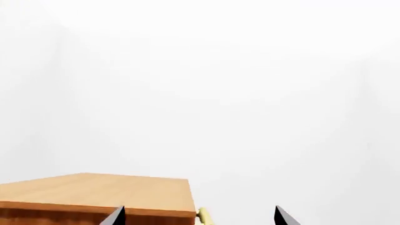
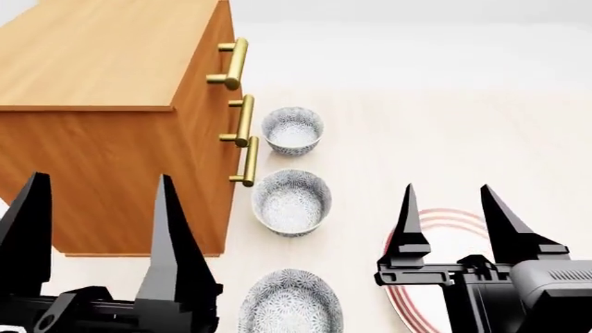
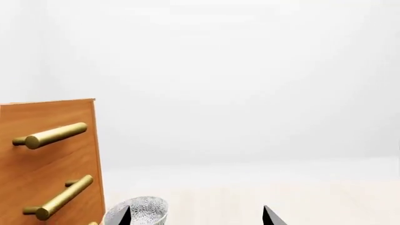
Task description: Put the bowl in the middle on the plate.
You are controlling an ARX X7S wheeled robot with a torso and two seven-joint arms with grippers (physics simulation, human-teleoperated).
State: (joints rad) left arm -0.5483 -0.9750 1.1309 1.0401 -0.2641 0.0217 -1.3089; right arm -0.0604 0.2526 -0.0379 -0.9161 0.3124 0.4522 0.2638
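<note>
Three speckled grey-blue bowls stand in a row beside the cabinet in the head view. The bowl in the middle (image 2: 291, 202) sits upright between a far bowl (image 2: 292, 130) and a near bowl (image 2: 290, 302). The red-ringed white plate (image 2: 450, 232) lies to their right, largely hidden under my right gripper (image 2: 446, 189), which hovers open and empty above it. My left gripper (image 2: 102, 180) is open and empty in front of the cabinet, left of the bowls. The right wrist view catches one speckled bowl (image 3: 147, 208) beside the right gripper (image 3: 196, 216); which of the three it is I cannot tell.
A wooden cabinet (image 2: 102, 83) with three brass handles (image 2: 233, 64) fills the left side, its front close to the bowls. The left wrist view shows the cabinet's top (image 1: 100, 190) and one handle end (image 1: 205, 216) between the left gripper's (image 1: 200, 215) tips. Plain white walls stand beyond.
</note>
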